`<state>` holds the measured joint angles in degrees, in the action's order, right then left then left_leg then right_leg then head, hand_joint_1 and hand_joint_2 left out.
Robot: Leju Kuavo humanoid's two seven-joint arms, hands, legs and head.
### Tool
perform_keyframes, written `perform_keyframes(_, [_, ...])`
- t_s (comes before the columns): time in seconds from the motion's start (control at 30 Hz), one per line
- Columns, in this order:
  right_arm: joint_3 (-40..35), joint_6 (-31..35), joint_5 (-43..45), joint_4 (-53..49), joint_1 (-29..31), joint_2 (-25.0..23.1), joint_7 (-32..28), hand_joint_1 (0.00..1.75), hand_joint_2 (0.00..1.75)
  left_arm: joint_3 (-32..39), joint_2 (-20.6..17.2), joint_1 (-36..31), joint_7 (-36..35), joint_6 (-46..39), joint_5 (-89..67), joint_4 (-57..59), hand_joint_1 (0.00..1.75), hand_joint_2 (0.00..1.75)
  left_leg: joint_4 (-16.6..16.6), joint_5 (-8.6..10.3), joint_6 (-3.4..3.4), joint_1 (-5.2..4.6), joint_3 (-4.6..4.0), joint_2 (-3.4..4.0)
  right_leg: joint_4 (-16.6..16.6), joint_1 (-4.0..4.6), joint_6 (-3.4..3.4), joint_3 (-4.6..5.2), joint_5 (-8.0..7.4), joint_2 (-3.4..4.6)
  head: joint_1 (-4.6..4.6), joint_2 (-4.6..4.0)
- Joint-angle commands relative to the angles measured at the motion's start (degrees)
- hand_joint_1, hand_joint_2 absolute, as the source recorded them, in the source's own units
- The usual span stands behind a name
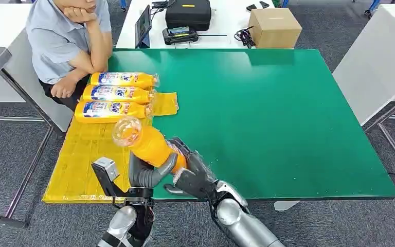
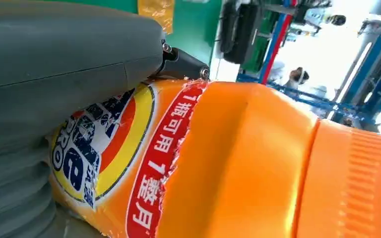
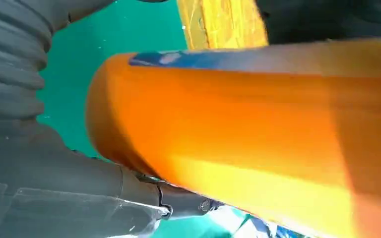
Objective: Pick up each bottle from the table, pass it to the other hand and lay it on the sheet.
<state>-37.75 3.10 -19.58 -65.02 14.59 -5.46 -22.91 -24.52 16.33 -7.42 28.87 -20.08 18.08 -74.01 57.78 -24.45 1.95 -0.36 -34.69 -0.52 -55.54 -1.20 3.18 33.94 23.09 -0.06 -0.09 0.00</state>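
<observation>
Both the left hand [image 1: 151, 175] and the right hand [image 1: 195, 172] clasp the orange bottle [image 1: 149, 144], seemingly mid-handover, its long axis tilted cap-first toward the yellow sheet [image 1: 82, 154] and three laid bottles [image 1: 115, 95].

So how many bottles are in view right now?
4. Three lie side by side on the sheet near the person: far, middle, near. The fourth is held between both robot hands, left and right.
</observation>
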Motion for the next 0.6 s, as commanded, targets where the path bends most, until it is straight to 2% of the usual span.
perform_keyframes(0.03, [3.57, 3.07, -2.36, -8.16, -10.38, 3.21, -0.15, 0.00, 1.75, 3.29, -1.57, 0.83, 1.76, -5.43, -6.09, -3.34, 1.75, 1.75, -0.05, -0.04, -0.08, 0.04, 0.13, -0.08, 0.06, 0.05, -0.10, -0.16, 0.06, -0.09, -0.02, 0.00])
perform_keyframes(0.13, [4.42, 2.92, -3.07, -8.95, -11.86, 3.91, -0.91, 0.00, 1.75, 4.03, -1.82, 1.16, 1.75, -5.19, -6.24, -3.59, 1.75, 1.75, -0.08, -0.10, -0.13, 0.08, 0.29, -0.15, 0.11, 0.09, -0.16, -0.36, 0.15, -0.19, 0.00, 0.00])
perform_keyframes(0.2, [6.61, 4.12, -3.56, -9.88, -13.79, 3.69, -0.38, 0.00, 1.75, 4.42, -2.17, 1.08, 2.12, -8.97, -10.47, -3.23, 1.75, 1.75, -0.04, -0.06, -0.08, 0.02, 0.11, -0.06, 0.04, 0.03, -0.11, -0.13, 0.08, -0.08, -0.02, 0.00])
perform_keyframes(0.27, [10.39, 7.51, -3.82, -12.50, -18.07, 5.33, 0.15, 0.00, 1.75, 4.11, -5.94, -0.05, -1.77, -18.69, -28.05, 0.09, 1.75, 1.75, -0.07, -0.05, -0.09, 0.04, 0.11, -0.11, 0.08, 0.04, -0.11, -0.17, 0.08, -0.12, -0.02, 0.00])
perform_keyframes(0.3, [12.21, 8.02, -3.79, -13.48, -19.50, 5.79, 0.11, 0.00, 1.75, 5.96, -6.20, 0.48, -3.68, -19.56, -33.87, -0.04, 1.75, 1.75, -0.09, -0.09, -0.13, 0.07, 0.25, -0.12, 0.11, 0.08, -0.17, -0.33, 0.13, -0.15, -0.02, 0.00])
perform_keyframes(0.37, [13.81, 6.99, -3.93, -14.04, -20.35, 5.93, -1.08, 0.00, 1.75, 8.85, -5.72, 1.01, -2.85, -17.11, -34.71, -0.03, 1.75, 1.75, -0.14, -0.03, -0.07, 0.01, 0.18, -0.13, 0.12, 0.01, -0.11, -0.21, 0.07, -0.14, 0.00, 0.00])
perform_keyframes(0.57, [13.87, 6.73, -4.21, -13.78, -19.91, 5.27, -1.09, 0.00, 1.75, 9.14, -5.02, 1.15, -2.63, -16.64, -35.21, -0.20, 1.75, 1.75, -0.05, -0.08, -0.09, 0.03, 0.12, 0.03, 0.05, 0.04, -0.12, -0.12, 0.07, 0.02, 0.00, 0.00])
perform_keyframes(0.6, [14.53, 6.97, -4.22, -13.73, -19.97, 4.88, -1.06, 0.00, 1.75, 8.99, -5.33, 0.96, -4.27, -17.84, -38.89, 0.35, 1.75, 1.75, -0.04, -0.12, -0.11, 0.06, 0.19, 0.05, 0.05, 0.07, -0.15, -0.19, 0.10, 0.04, 0.00, 0.00])
